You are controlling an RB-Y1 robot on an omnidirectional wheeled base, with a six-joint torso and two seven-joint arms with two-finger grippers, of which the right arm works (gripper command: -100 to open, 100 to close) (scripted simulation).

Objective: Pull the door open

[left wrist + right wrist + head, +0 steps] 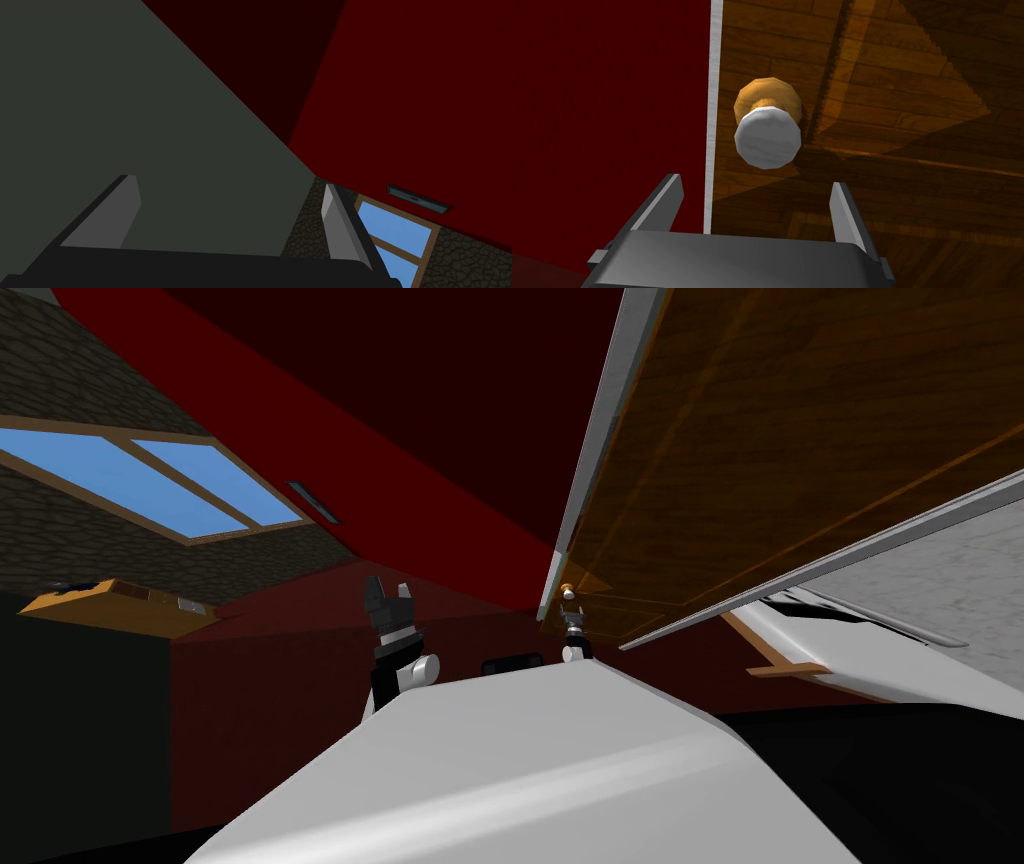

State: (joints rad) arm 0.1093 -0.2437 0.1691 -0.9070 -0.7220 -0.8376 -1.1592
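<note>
One knob (767,137), pale cap on a tan base, sits on one brown plank door (887,75), just beside its light edge strip (716,100). The right gripper (756,182) is just short of the knob, both fingers spread wide, gripping nothing, seemingly no contact. The left gripper (390,593) is well apart from the knob, fingers apart too, empty. A red wall (612,100) lies past the strip.

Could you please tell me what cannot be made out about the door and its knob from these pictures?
1. Right wrist view: the door runs off the picture's edges, so its hinge side is cut off.
2. Right wrist view: the knob has a white face that hides most of its tan base.
3. Head view: the knob and the open right claw are too small to judge their gap.
</note>
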